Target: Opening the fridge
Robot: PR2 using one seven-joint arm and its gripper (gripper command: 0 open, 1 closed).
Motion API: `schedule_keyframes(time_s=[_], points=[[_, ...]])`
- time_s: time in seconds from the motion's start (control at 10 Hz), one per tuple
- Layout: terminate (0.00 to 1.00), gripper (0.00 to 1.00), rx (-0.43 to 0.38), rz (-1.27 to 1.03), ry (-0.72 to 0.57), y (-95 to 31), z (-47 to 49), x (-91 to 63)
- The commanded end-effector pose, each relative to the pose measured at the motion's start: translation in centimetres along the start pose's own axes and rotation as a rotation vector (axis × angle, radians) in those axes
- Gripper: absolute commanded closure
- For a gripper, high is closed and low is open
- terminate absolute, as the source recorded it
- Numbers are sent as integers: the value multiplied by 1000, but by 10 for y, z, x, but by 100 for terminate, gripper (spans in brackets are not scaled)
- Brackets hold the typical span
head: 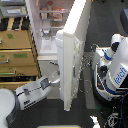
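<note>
A tan wooden cabinet with several drawers stands at the exterior view's left on dark floor.

The arm shows white rounded shells with dark grey joint bands; its forearm tapers to a grey wrist, blurred beyond that.

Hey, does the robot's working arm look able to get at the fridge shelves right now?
Probably not directly. The fridge door already stands swung out, baring the white shelves, but the gripper sits low against the door's inner side; the arm would have to rise first.
</note>
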Motion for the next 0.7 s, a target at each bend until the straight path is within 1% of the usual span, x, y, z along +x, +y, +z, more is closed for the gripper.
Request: schedule_keyframes(time_s=[0.1,0.2,0.4,0.5,0.7], points=[[0,0,68,-257,-177,-228,163,86],[0,0,55,-319,-257,-276,205,80],[0,0,64,-362,-277,-297,216,77],[0,0,76,-327,-267,-278,207,70],[0,0,48,-224,-265,-232,193,40]])
